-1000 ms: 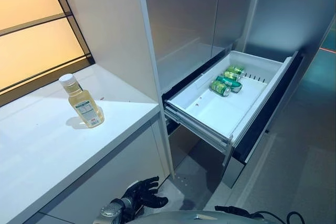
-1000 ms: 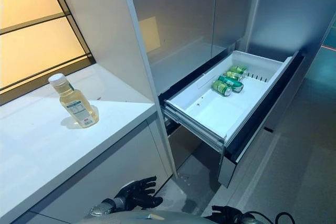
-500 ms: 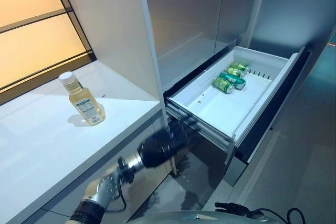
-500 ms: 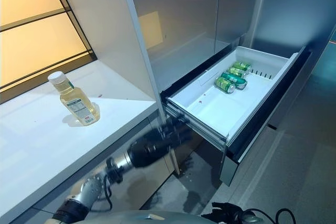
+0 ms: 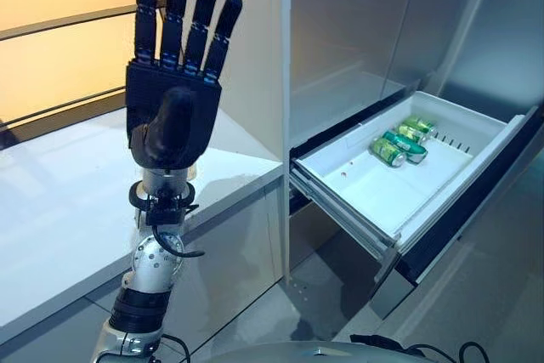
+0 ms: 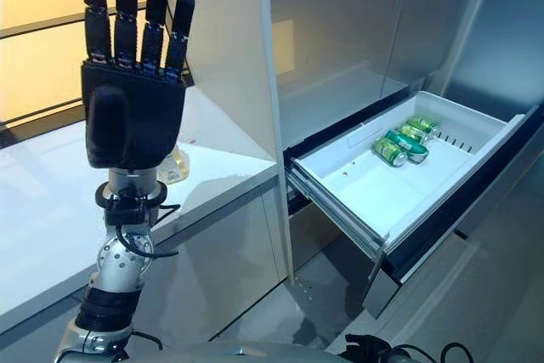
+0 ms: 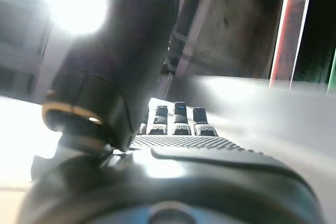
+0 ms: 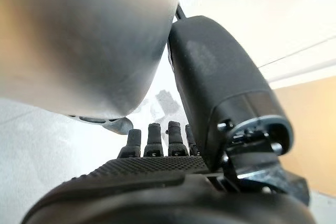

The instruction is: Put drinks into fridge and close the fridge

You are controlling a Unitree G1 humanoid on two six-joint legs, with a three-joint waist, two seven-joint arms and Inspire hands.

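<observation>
Raised from below the tabletop edge half a second ago, the left hand (image 5: pixel 172 112) is now standing upright in front of the camera, fingers straight and spread, grasping nothing.

Left eye view: the hand is blocking the spot on the white tabletop (image 5: pixel 59 201) where the bottle stood earlier, so the bottle is not showing here. To the right, the fridge drawer (image 5: pixel 399 184) is hanging pulled out from the steel fridge front (image 5: pixel 357 23), and the green cans (image 5: pixel 399 142) are lying on their sides, close together, toward the drawer's far end. The window (image 5: pixel 51 40) is glowing amber behind the hand.

Right eye view: the same raised hand (image 6: pixel 132 112) is filling the left side, palm toward the camera. A sliver of the bottle (image 6: pixel 174 165), pale yellow, is peeking out just beside the palm's lower edge, resting on the tabletop, well apart from the open drawer. The right hand (image 6: pixel 365 348) is showing only as a dark shape at the bottom edge.

Left wrist view: the left hand's thumb is looming large and its fingers (image 7: pixel 181 120) are lying straight in a row, with nothing between them.

Right wrist view: the right hand's fingers (image 8: pixel 155 140) are reaching out straight beside the thumb, released and empty, close to a silver-grey rounded surface.
</observation>
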